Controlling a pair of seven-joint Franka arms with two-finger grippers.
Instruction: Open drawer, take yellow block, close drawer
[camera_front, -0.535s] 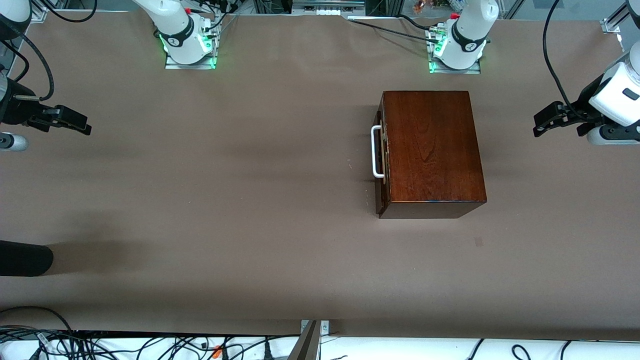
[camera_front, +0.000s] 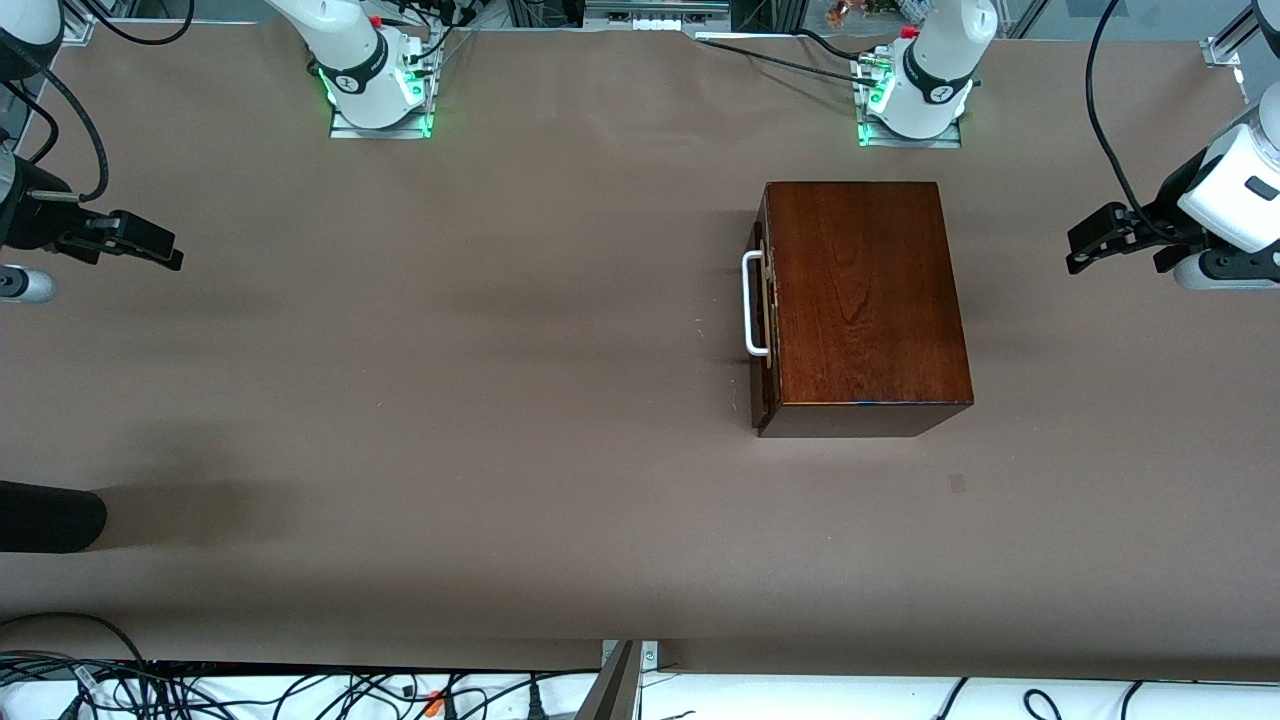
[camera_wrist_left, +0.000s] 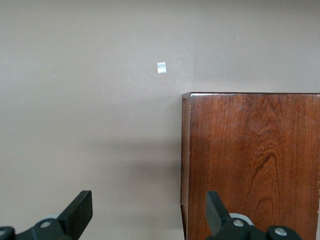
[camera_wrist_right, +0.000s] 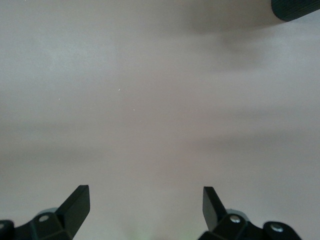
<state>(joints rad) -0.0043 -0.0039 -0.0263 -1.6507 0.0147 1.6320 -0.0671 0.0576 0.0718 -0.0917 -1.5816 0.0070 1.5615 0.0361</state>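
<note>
A dark reddish-brown wooden box (camera_front: 862, 300) stands on the table toward the left arm's end; its drawer (camera_front: 765, 330) is shut, with the white bar handle (camera_front: 751, 304) facing the right arm's end. The yellow block is hidden. My left gripper (camera_front: 1085, 243) hangs open at the table's edge on the left arm's end, over bare table beside the box (camera_wrist_left: 255, 165). In its own wrist view the left gripper (camera_wrist_left: 148, 212) holds nothing. My right gripper (camera_front: 160, 248) hangs open at the right arm's end, far from the box, and the right gripper (camera_wrist_right: 146, 207) is empty over bare table.
A small pale tape square (camera_front: 958, 484) lies on the brown tabletop (camera_front: 500, 400) nearer the front camera than the box, seen too as a tape square (camera_wrist_left: 161, 67). A black cylinder (camera_front: 50, 516) pokes in at the right arm's end. Cables (camera_front: 300, 690) lie along the front edge.
</note>
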